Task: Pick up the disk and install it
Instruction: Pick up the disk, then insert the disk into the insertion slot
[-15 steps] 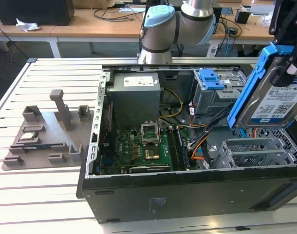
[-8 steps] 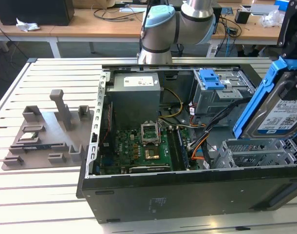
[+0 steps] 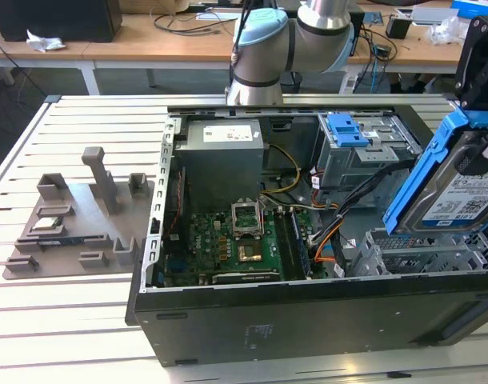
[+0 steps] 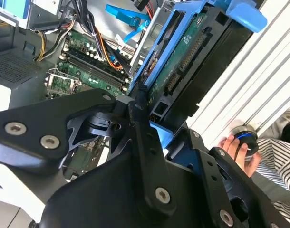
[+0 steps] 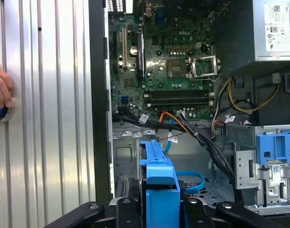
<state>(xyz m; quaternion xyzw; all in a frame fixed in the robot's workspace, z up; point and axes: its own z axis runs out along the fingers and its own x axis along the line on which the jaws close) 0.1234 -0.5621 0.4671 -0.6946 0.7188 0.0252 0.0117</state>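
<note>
Over the drive cage [image 3: 416, 256], jaws pinch the hard drive [image 3: 450, 192] by its blue carrier [image 3: 424, 172], sensible hold; probably hefty, rigid, shock-sensitive.

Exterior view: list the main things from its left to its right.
In order: grey fixture plate → green motherboard → blue bracket on the drive cage → disk, tilted in its blue carrier.

Exterior view elevated; both wrist views near motherboard [image 5: 157, 45]
</note>
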